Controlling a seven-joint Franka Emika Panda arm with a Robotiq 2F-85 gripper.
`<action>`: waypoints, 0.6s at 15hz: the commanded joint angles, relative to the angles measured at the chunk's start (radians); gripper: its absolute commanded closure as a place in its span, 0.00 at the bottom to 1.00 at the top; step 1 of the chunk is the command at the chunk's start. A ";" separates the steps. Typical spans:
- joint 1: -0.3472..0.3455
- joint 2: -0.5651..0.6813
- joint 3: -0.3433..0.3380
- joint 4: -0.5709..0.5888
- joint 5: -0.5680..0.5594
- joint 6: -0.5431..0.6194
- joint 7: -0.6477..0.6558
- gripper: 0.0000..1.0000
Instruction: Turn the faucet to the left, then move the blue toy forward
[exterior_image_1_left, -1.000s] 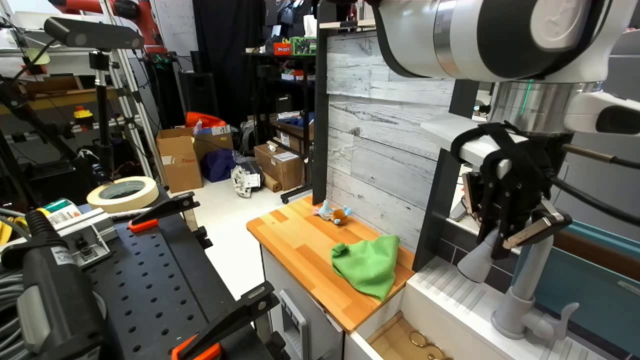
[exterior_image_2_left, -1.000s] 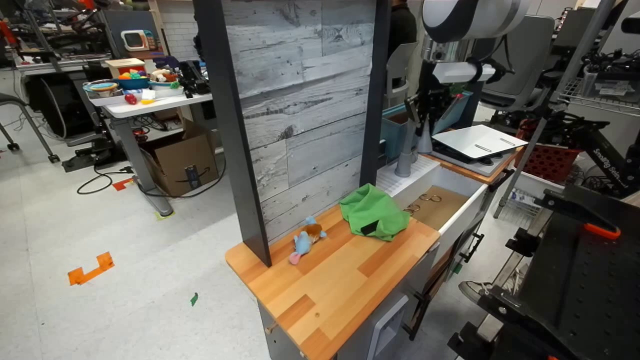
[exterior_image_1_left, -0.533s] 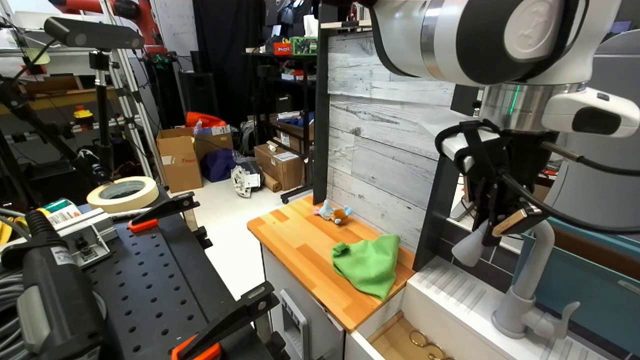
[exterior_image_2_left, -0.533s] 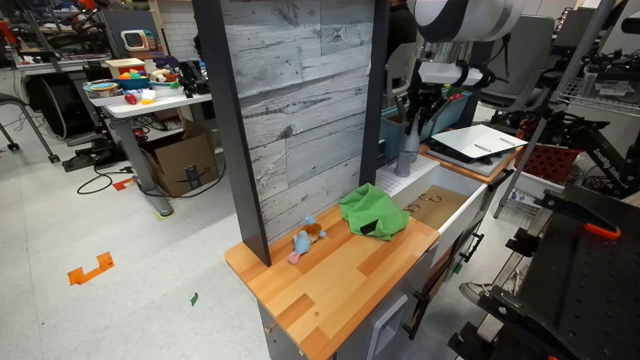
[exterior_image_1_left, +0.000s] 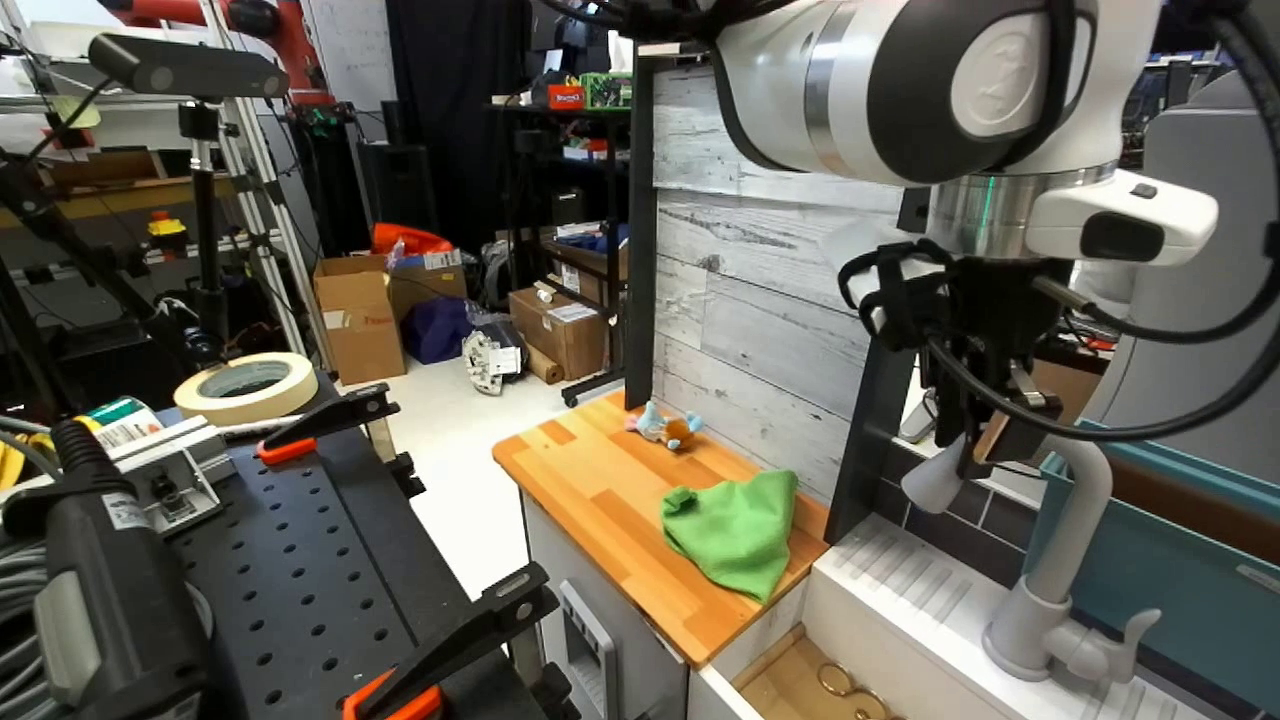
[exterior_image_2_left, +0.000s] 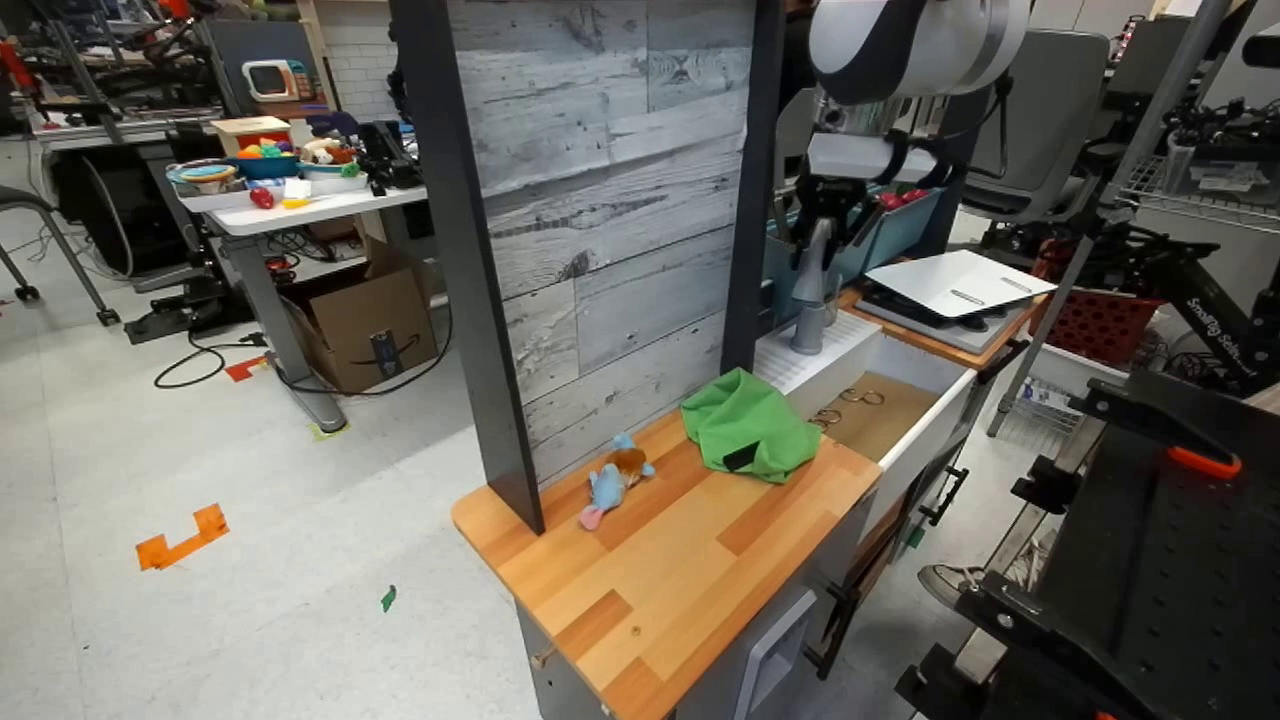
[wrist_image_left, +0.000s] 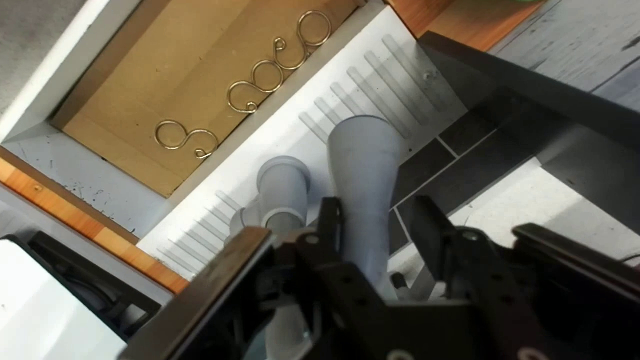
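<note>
First, identify the blue toy (exterior_image_2_left: 609, 482), leftmost of the task items in both exterior views. It lies on the wooden countertop (exterior_image_1_left: 600, 470), near the foot of the plank panel (exterior_image_1_left: 770, 300). Long axis: roughly along the panel, slightly askew, pink end directed away from the green cloth (exterior_image_1_left: 735, 530). Expected handling: light, soft, yielding, not fragile. Take hold across the middle, where the fabric should compress without slipping. The green cloth lies to the toy's right, apart from it.

Next, farther right, is the nozzle (wrist_image_left: 366, 175) of the faucet (exterior_image_1_left: 1062, 540). The nozzle slopes downward, its long axis roughly along the ribbed ledge (exterior_image_1_left: 915, 590) below, its flared mouth turned toward the wooden countertop side. Expected handling: stiff, smooth, probably lightweight plastic that swivels at the base. Take hold at the narrow section behind the flare; on the taper, fingers may slide.

The gripper (wrist_image_left: 377, 207) is astride this section with its fingers spread, not clamped. In the wrist view, one finger lies against or just beside the nozzle wall (contact cannot be confirmed); a gap separates the other. The operation in hand is judged to be the faucet turn, probably by a sideways push.

Farther right, the faucet column rises from the ribbed ledge. Rightmost, the lever (exterior_image_1_left: 1126, 648) projects from the base, tip curved upward; do not load it during the swivel.
</note>
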 joint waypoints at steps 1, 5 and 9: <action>0.063 0.027 -0.031 0.028 0.017 0.099 0.034 0.27; 0.057 -0.024 -0.037 -0.066 0.013 0.163 -0.012 0.01; 0.051 -0.092 -0.053 -0.187 -0.011 0.246 -0.090 0.00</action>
